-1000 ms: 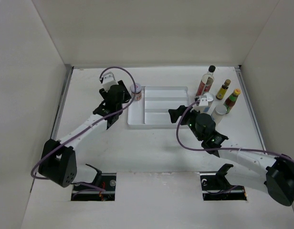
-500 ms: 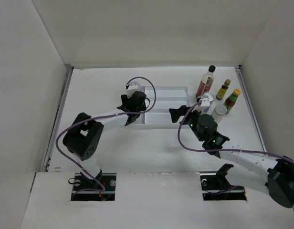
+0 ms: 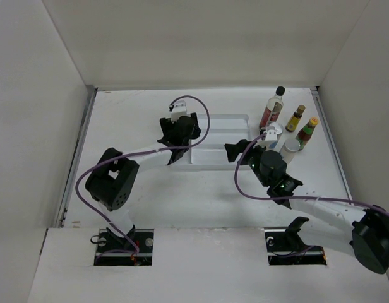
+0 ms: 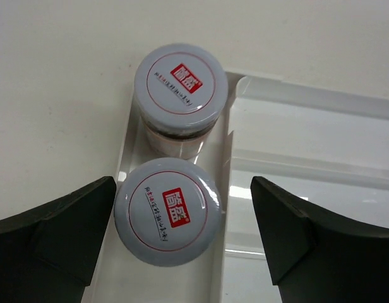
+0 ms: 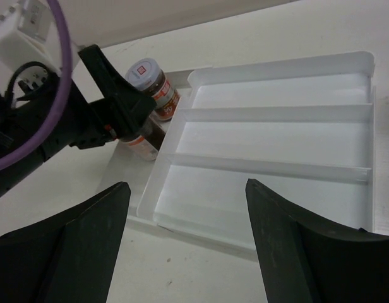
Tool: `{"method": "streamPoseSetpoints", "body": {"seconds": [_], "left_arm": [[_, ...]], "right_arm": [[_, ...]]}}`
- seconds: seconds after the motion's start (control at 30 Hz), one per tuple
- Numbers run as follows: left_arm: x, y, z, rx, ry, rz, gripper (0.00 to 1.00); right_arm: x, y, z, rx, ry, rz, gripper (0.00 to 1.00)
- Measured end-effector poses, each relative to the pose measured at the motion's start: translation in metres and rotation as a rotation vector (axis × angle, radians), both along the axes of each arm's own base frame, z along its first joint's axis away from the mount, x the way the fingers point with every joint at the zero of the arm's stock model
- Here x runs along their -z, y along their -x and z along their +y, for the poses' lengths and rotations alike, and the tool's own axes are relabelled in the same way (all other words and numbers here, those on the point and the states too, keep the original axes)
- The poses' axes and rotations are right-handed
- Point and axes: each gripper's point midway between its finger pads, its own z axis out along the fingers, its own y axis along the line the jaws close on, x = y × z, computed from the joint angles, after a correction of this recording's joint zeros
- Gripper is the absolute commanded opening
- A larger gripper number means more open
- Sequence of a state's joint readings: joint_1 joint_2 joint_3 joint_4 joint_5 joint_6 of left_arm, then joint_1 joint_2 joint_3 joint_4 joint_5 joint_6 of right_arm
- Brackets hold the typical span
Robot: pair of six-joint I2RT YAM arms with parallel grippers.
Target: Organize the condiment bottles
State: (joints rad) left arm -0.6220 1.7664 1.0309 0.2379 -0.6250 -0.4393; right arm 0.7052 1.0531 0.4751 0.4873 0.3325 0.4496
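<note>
Two silver-lidded jars stand in the narrow left compartment of the white tray (image 4: 295,145), the near jar (image 4: 167,211) in front of the far jar (image 4: 180,88). My left gripper (image 4: 182,237) is open and straddles the near jar, which stands free on the tray floor. From above, the left gripper (image 3: 179,128) hides both jars. My right gripper (image 3: 230,151) is open and empty at the tray's near right corner. On the table right of the tray stand a tall black-capped bottle (image 3: 272,107), two yellow-capped bottles (image 3: 295,118) (image 3: 307,132) and two white-lidded shakers (image 3: 275,129) (image 3: 290,146).
The tray (image 5: 270,145) has three long empty compartments beside the jars' one. In the right wrist view the left gripper (image 5: 112,107) stands over the jars (image 5: 155,82). White walls close the table on three sides.
The left arm has swung from the tray's left side to over its left compartment, and its jaws have opened off the jar. The right gripper's jaws have narrowed slightly.
</note>
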Motion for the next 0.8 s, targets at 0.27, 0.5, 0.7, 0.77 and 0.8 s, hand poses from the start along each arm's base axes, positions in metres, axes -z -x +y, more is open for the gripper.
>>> {"method": "streamPoseSetpoints", "body": {"seconds": [0.27,0.5,0.7,0.77,0.8], "left_arm": [[-0.083,0.048,-0.01,0.074,0.126,-0.171,0.86],[-0.082,0.119,0.029,0.092,0.236,-0.232,0.76],[-0.028,0.152,0.088,-0.032,0.297,-0.184,0.8],[-0.016,0.158,0.105,-0.079,0.323,-0.183,0.82],[-0.012,0.16,0.113,-0.103,0.333,-0.186,0.83]], "right_arm": [[-0.015,0.003,-0.005,0.005,-0.025,-0.034,0.26],[-0.034,0.002,-0.042,0.122,-0.034,-0.048,0.35],[-0.049,-0.004,-0.115,0.417,0.062,0.018,0.9],[-0.057,-0.003,-0.143,0.528,0.095,0.03,0.97],[-0.059,-0.002,-0.157,0.581,0.115,0.039,0.99]]}}
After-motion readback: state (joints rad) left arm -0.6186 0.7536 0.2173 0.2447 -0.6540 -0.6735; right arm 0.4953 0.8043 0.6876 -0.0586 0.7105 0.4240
